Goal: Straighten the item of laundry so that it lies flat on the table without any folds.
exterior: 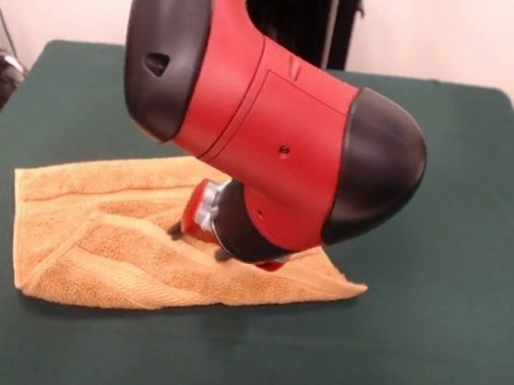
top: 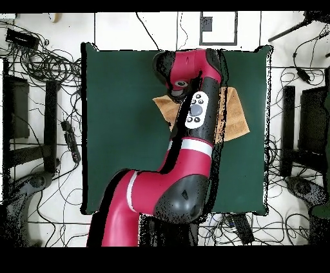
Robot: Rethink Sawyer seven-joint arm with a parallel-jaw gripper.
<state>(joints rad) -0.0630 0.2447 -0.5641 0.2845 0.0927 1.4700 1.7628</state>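
Note:
The golden-orange towel (exterior: 112, 241) lies on the dark green table (exterior: 443, 353), left of centre in the front view. It is not flat: a folded layer with a diagonal crease covers its front part, and its right corner runs to a point. My gripper (exterior: 199, 240) is low over the towel's middle, at or just above the cloth, largely hidden by the red and black arm. In the overhead view the arm covers most of the towel (top: 236, 117); only its two ends show on the table (top: 122, 129). The gripper is hidden there.
The arm's big red and black wrist housing (exterior: 273, 129) hangs over the towel's back half. Cables and dark equipment (top: 38, 64) lie on the floor around the table. A dark stand (exterior: 300, 16) rises behind the table's far edge.

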